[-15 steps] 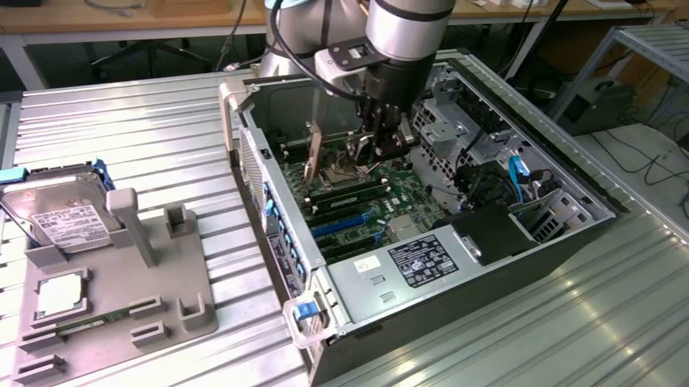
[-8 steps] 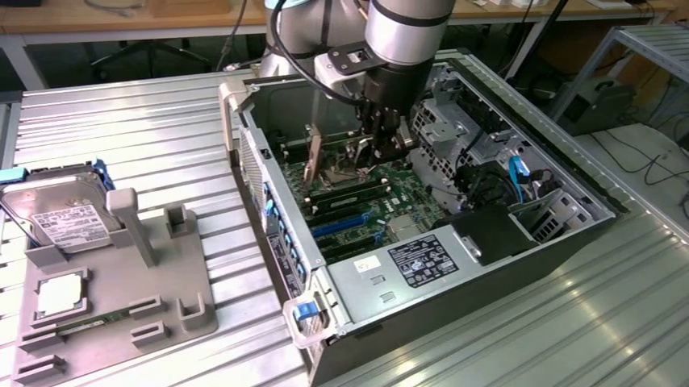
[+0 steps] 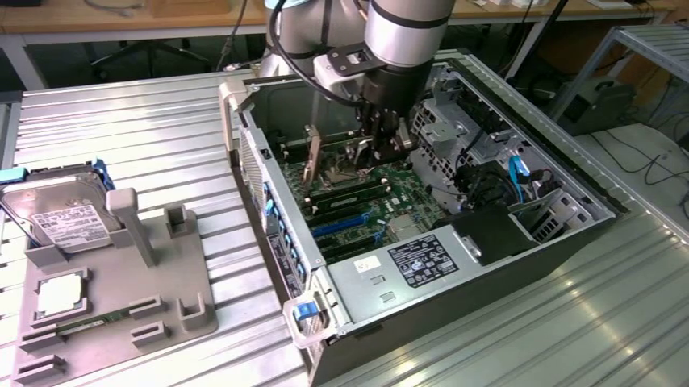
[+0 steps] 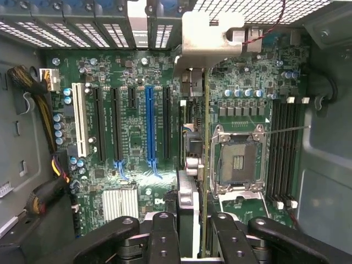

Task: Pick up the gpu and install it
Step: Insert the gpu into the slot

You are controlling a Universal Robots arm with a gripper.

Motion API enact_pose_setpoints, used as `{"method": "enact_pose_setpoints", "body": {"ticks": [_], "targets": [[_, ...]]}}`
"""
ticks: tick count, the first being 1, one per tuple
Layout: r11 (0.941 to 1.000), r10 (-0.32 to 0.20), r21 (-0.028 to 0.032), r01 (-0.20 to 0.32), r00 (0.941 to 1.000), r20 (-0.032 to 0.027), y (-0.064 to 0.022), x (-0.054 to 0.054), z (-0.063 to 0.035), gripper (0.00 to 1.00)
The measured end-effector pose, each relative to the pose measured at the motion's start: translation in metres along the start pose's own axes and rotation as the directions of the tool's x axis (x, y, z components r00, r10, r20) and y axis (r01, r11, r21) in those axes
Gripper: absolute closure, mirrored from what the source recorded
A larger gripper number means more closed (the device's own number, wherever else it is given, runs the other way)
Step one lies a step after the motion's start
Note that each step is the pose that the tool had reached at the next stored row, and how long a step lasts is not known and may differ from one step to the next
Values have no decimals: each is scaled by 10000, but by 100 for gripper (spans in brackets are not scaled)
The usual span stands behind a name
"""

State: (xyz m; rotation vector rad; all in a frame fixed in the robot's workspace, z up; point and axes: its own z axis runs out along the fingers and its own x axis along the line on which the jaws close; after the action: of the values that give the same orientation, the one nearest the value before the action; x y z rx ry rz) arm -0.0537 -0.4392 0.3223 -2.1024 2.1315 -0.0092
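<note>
1. Clamping the gpu (image 4: 191, 192) on edge, the gripper (image 4: 190, 223) sits down inside the open computer case (image 3: 485, 339); jaws clenched on the card's two faces.
2. Gpu stands upright over the motherboard (image 4: 132, 82), between the black expansion slots (image 4: 165, 121) and the CPU socket (image 4: 239, 162). Its silver bracket (image 4: 206, 38) points toward the vented rear wall.
3. Seated in a slot or just above it: cannot tell.
4. Exterior view's left: hard drive (image 3: 60, 214) rests on a grey holder (image 3: 173, 274) on the worktop (image 3: 140, 121).
</note>
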Motion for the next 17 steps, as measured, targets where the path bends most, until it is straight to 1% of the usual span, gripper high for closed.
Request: {"method": "enact_pose_setpoints", "body": {"ticks": [1,2,3,5,6,7,9,15,17], "targets": [[10000,5,1,-5,10000,0,3,30,-2,72],[10000,4,1,-4,10000,-1,47,62,2,72],[10000,5,1,-5,10000,0,67,65,39,72],[10000,5,1,-5,10000,0,74,110,78,72],[10000,5,1,-5,10000,0,77,113,99,72],[10000,5,1,-5,10000,-1,85,117,132,72],[10000,5,1,-5,10000,7,122,128,239,72],[10000,6,2,-6,10000,7,131,141,297,72],[10000,6,2,-6,10000,7,150,143,314,72]]}}
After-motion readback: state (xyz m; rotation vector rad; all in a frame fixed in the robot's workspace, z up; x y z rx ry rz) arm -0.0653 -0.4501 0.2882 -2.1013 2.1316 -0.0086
